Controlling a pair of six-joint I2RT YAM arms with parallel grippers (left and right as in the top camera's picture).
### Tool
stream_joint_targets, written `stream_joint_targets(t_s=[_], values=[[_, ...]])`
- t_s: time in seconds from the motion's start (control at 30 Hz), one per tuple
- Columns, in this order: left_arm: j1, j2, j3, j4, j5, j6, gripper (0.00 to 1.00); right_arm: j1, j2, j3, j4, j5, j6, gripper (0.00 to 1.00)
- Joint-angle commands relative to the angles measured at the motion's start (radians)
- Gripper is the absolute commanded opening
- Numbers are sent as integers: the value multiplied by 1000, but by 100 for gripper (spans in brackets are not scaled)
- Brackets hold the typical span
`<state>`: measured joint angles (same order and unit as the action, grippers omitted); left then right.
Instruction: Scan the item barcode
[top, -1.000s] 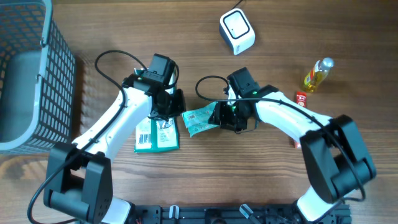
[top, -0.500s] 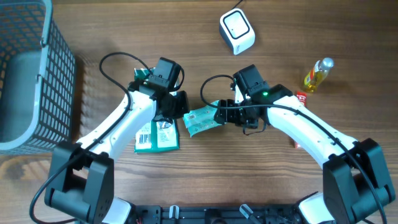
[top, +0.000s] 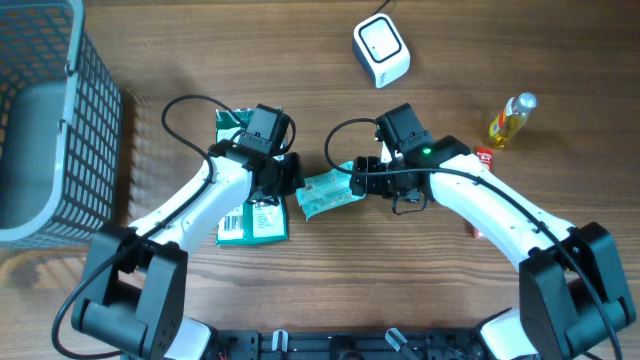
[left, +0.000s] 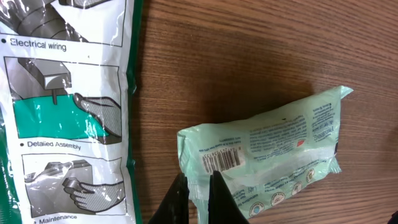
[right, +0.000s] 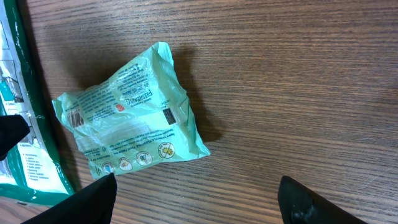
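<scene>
Overhead: wipes pack (top: 325, 192) lies on the counter (top: 450, 300) between both arms, scanner (top: 381, 50) well apart at the back. Left wrist: left gripper (left: 199, 196) shut just above the wipes pack edge, barcode (left: 221, 162) face up. Right wrist: right gripper (right: 196, 186) wide, clear of the wipes pack.

White arms (top: 190, 200), black joints (top: 262, 125), cables (top: 175, 105); possibly LED (top: 424, 153).

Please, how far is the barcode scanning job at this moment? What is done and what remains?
Done: the pale green plastic wipes packet lies barcode up on the wooden table. In hand: the left hand is shut just above its edge; the right hand is open, apart from it. Left: the white box-shaped scanner stands apart from it, so presenting the barcode probably remains.
</scene>
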<state>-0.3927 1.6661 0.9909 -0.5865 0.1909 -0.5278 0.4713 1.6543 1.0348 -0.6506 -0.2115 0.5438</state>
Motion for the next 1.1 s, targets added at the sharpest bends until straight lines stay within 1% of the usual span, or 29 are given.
stream_joint_targets(t_s=[0.0,0.2,0.57,0.67,0.73,0.8,0.87,0.93,1.07], values=[[-16,7,-10,9,2,-12,4,-4,-8,-12,4,20,-9,83],[-56,62,-10,61,1,-13,4,-4,-8,-12,10,20,-9,84],[-55,165,-10,82,-14,-12,4,-4,-8,-12,10,0,-9,84],[-55,183,-10,84,-15,-12,4,-4,-6,-17,11,0,16,84],[-55,183,-10,87,-15,-12,4,-4,-2,-29,35,-19,17,84],[-55,183,-10,86,-15,-12,4,-4,14,-53,90,-79,19,84],[-55,183,-10,86,-15,-12,4,-4,37,-84,152,-116,60,84],[-55,183,-10,86,-15,-11,4,-4,69,-113,214,-145,117,82],[-55,183,-10,86,-18,-11,4,-4,124,-145,324,-234,175,69]])
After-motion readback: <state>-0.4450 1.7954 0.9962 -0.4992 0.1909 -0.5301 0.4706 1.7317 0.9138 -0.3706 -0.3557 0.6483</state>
